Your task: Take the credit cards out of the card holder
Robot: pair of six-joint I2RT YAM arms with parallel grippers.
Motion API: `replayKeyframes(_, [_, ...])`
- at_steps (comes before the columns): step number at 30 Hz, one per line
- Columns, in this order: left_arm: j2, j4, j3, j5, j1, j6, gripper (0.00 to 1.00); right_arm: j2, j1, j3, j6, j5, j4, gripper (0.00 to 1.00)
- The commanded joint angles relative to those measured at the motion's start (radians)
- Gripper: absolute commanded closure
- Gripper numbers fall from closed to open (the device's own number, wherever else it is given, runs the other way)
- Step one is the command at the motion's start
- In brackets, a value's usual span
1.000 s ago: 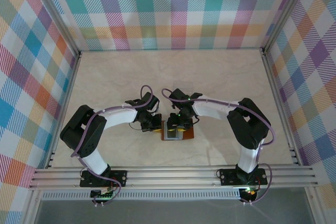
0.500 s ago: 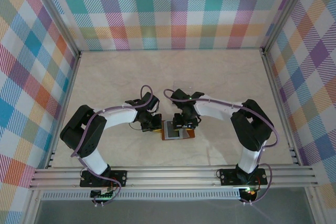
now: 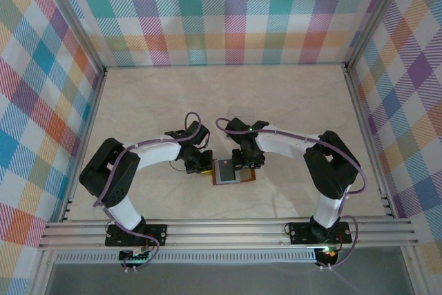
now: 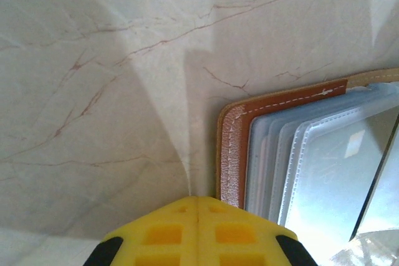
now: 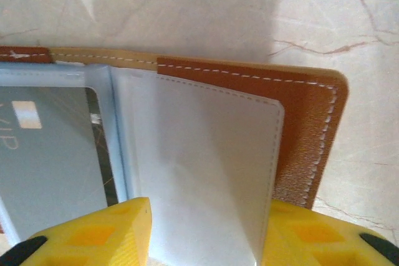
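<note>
In the top view the card holder (image 3: 252, 177) lies spread open on the table (image 3: 221, 101), at about 6 o'clock from the table's middle, with its long axis running from 9 to 3 o'clock. The left hand (image 4: 197, 207) is pressed together on nothing and sits just beside the holder's 9 o'clock edge. The right hand (image 5: 207, 209) hangs over the holder's 3 o'clock half. Its fingers are spread to either side of a clear sleeve (image 5: 206, 154), and we cannot tell whether they touch it. In the right wrist view a grey credit card (image 5: 50, 160) with a chip sits in the neighbouring pocket, at about 10 o'clock from that hand. We judge the right hand the nearer one. Its next reach has to shift toward 9 o'clock to meet the card's edge.
</note>
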Motion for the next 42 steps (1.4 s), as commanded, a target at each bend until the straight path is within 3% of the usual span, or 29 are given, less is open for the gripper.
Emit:
replayKeyframes(1, [-0.034,-0.074,0.038,-0.018,-0.007,0.019,0.97,0.002,0.005,0.006,-0.018,0.057,-0.052,0.51])
replayKeyframes(9, [-0.029,-0.116,0.12,-0.04,-0.065,0.006,0.97,-0.02,0.005,0.013,-0.036,0.139,-0.107,0.48])
replayKeyframes(25, [0.071,-0.046,0.106,-0.036,-0.124,-0.024,0.98,-0.13,0.004,0.04,-0.04,0.004,-0.066,0.53])
replayKeyframes(35, [0.086,-0.05,0.093,-0.053,-0.123,-0.016,0.98,-0.118,-0.021,-0.007,-0.008,-0.308,0.146,0.67])
replayKeyframes(42, [0.083,-0.055,0.089,-0.055,-0.124,-0.01,0.98,-0.065,-0.041,-0.066,0.022,-0.36,0.238,0.74])
